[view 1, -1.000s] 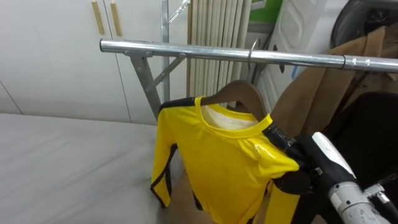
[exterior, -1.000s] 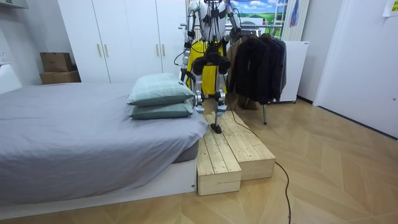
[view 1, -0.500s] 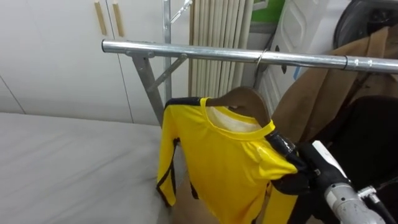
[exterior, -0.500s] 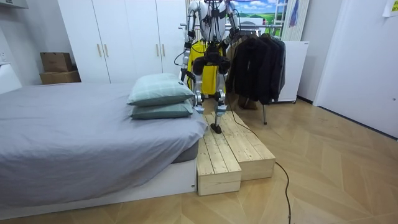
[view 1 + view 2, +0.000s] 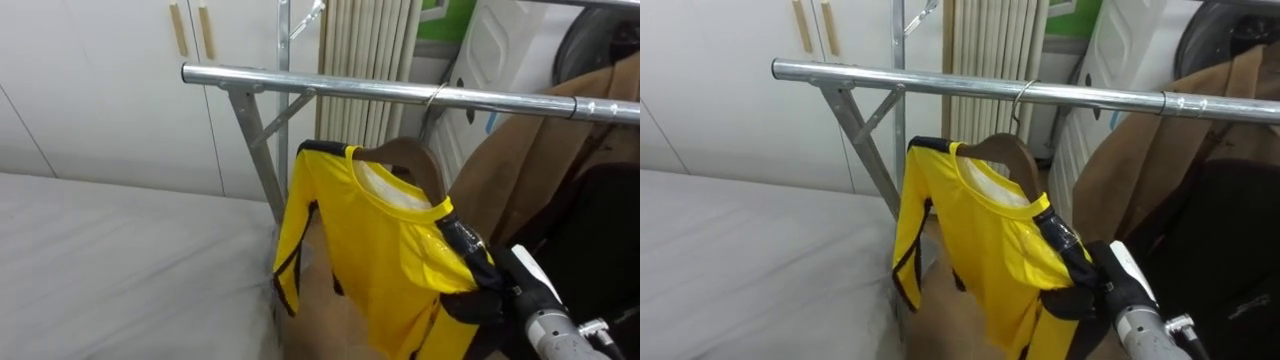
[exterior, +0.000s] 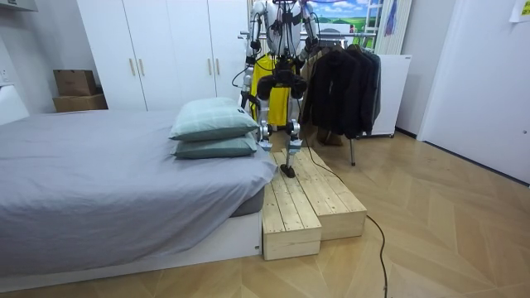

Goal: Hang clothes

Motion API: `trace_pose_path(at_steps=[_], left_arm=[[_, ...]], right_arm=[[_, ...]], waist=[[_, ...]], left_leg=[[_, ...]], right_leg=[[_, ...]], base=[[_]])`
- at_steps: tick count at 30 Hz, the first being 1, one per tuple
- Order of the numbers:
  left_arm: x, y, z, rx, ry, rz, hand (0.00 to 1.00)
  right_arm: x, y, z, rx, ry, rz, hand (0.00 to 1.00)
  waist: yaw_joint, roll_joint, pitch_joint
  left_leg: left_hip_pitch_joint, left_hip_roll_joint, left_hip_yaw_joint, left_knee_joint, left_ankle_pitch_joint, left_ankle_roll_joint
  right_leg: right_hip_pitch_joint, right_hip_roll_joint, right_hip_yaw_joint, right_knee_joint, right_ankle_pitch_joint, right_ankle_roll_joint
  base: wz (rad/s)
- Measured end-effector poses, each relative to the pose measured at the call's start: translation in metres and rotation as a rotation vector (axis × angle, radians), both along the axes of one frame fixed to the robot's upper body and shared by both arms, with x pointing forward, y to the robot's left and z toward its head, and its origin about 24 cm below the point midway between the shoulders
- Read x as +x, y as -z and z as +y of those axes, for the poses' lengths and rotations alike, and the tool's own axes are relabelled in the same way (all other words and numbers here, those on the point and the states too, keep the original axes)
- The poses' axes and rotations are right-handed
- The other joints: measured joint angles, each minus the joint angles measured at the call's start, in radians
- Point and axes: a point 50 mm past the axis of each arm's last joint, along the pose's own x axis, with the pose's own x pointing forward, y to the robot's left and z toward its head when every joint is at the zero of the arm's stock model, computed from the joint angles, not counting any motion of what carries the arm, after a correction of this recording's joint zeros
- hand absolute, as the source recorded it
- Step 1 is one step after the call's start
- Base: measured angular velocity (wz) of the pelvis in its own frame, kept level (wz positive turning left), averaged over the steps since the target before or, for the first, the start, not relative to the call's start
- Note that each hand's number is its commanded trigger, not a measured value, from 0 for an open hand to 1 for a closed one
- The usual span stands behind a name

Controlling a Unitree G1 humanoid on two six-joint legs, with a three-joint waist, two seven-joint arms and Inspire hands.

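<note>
Yellow shirt point(image 5: 380, 250) is being swung narrower than a second ago beneath the rail point(image 5: 330, 88), hanger point(image 5: 405, 155) hooked on, so hanging is nearly being finished. The grasp of the right hand's point(image 5: 475, 303) fingers, under the shoulder, cannot be told.

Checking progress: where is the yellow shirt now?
Eye views' centre: the yellow shirt hangs on a wooden hanger at the metal rail, left of the brown coat.

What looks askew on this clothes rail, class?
The yellow shirt hangs crooked. Its wooden hanger, hooked on the metal rail, tilts down toward the right hand at the shirt's shoulder, so the collar slants.
</note>
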Motion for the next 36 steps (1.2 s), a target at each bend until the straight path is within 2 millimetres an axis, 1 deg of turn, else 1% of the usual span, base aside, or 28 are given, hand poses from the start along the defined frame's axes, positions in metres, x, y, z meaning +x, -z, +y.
trace_pose_path(at_steps=[6,7,8,9,10,13,19,26,30,36], left_arm=[[-0.0003,0.0000,-0.0001,-0.004,-0.002,-0.001,0.00],[-0.0004,0.0000,-0.0001,-0.005,-0.001,0.000,0.00],[-0.0005,0.0000,-0.0002,-0.006,-0.001,0.000,0.00],[-0.0006,0.0001,-0.0003,-0.008,-0.001,0.000,0.00],[-0.0008,0.0001,-0.0004,-0.009,-0.001,0.001,0.00],[-0.0011,0.0001,-0.0005,-0.011,-0.001,0.002,0.00],[-0.0019,0.0001,-0.0005,-0.012,-0.001,0.004,0.00],[-0.0048,-0.0001,0.0003,-0.010,-0.004,0.010,0.00],[-0.0044,-0.0004,0.0013,-0.007,-0.004,0.008,0.00],[-0.0045,-0.0004,0.0016,-0.005,-0.005,0.008,0.00]], right_arm=[[0.0000,0.0000,0.0000,0.001,0.000,0.000,1.00],[0.0000,0.0001,0.0000,0.001,0.000,0.000,0.82],[0.0000,0.0001,0.0000,0.001,0.000,0.000,0.60],[0.0000,0.0001,0.0000,0.001,0.000,0.000,0.20],[-0.0001,0.0001,0.0000,0.001,0.001,0.000,0.00],[-0.0001,0.0002,-0.0001,0.002,0.001,0.000,0.00],[0.0000,-0.0004,-0.0012,-0.003,0.014,-0.007,0.00],[0.0002,-0.0012,-0.0021,-0.011,0.028,-0.018,0.00],[0.0003,-0.0013,-0.0022,-0.012,0.031,-0.020,0.00],[0.0004,-0.0019,-0.0032,-0.020,0.050,-0.032,0.00]], waist=[[0.000,0.004,-0.0019],[0.000,0.005,-0.0026],[0.000,0.006,-0.0030],[0.000,0.007,-0.0039],[0.000,0.009,-0.0047],[0.000,0.011,-0.0066],[-0.002,0.010,-0.0073],[-0.006,0.003,-0.0055],[-0.005,-0.003,-0.0019],[-0.004,-0.003,-0.0015]], left_leg=[[0.000,0.000,0.000,0.000,0.000,0.000],[0.000,0.000,0.000,0.000,0.000,0.000],[0.000,0.000,0.000,0.000,0.000,0.000],[0.000,0.000,0.000,0.000,0.000,0.000],[0.000,0.000,0.000,0.000,0.000,0.000],[0.000,0.000,0.000,0.000,0.000,0.000],[0.004,0.000,-0.003,0.000,0.000,0.000],[0.014,-0.001,-0.004,0.000,0.000,0.000],[0.014,-0.001,-0.003,-0.001,0.000,0.000],[0.014,-0.001,-0.001,-0.001,0.000,0.000]], right_leg=[[0.000,0.000,0.000,0.000,0.000,0.000],[0.000,0.000,-0.001,0.001,0.000,0.000],[0.000,0.000,-0.001,0.001,0.000,0.000],[0.000,0.000,-0.002,0.001,0.000,0.000],[0.000,0.000,-0.002,0.001,0.000,0.000],[0.000,0.000,-0.002,0.001,0.000,0.000],[0.003,0.000,-0.001,0.002,0.000,0.000],[0.014,-0.001,0.001,0.004,-0.007,0.000],[0.014,-0.001,0.001,0.004,-0.007,-0.001],[0.014,-0.001,0.000,0.003,-0.009,-0.003]], base=[[0.00],[0.00],[0.00],[0.00],[0.00],[0.00],[0.00],[0.00],[0.00],[0.00]])
